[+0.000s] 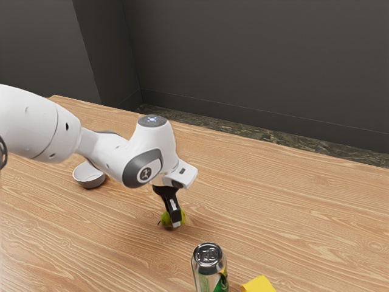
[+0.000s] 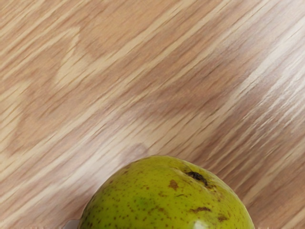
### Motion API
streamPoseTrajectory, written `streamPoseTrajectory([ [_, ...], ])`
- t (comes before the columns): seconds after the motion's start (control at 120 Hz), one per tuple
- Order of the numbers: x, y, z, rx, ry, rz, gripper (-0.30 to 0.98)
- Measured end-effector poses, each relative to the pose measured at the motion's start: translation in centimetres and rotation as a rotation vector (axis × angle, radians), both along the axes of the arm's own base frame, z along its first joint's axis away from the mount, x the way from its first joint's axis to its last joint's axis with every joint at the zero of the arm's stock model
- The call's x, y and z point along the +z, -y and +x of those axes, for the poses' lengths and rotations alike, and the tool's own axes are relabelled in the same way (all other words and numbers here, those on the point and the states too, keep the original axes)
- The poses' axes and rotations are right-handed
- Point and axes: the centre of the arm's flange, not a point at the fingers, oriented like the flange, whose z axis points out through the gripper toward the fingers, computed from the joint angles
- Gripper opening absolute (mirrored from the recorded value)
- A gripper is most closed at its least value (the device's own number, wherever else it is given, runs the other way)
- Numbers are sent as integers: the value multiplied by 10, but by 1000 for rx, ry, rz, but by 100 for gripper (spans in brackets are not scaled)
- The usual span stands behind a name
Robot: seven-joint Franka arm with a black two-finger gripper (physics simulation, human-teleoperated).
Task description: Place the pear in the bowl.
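Reaching gripper [image 1: 175, 224] at green pear [image 2: 167, 202], can [image 1: 206, 277]; lettering unreadable

Ext. view: open bench [image 1: 124, 210] btwn pear [image 2: 162, 202] & bowl [image 1: 89, 177] gives room to pass. Upright can [image 1: 209, 269] blocks the near side, w/ yellow obj. [image 1: 259, 285] just beside it; wide free stretch toward ext. view's right.

Shows yellow-green skin on the pear [image 2: 157, 205], freckled brown, with darker blotches and a dark pit. Sits sideways at the tip of the tool [image 1: 174, 222], partly hidden, stem toward the exterior view's left. Shows grey outside and whitish inside on the round bowl [image 1: 90, 182], upright on the bench [image 1: 292, 225], well apart from the pear.
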Motion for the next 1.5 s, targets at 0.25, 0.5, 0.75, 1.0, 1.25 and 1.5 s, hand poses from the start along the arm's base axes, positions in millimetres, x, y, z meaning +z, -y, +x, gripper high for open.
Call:
streamPoseTrajectory([
  [0.25, 40, -77, 18, 144, 75, -5, 23],
  [0.5, 83, -238, 39, 414, 182, 14, 25],
  [0.75, 59, -349, 36, 586, 173, 33, 31],
  [1.0, 43, -355, 36, 589, 142, 24, 49],
  [1.25, 173, -306, 34, 537, 278, 2, 61],
  [1.5, 357, -239, 19, 594, 192, -118, 65],
])
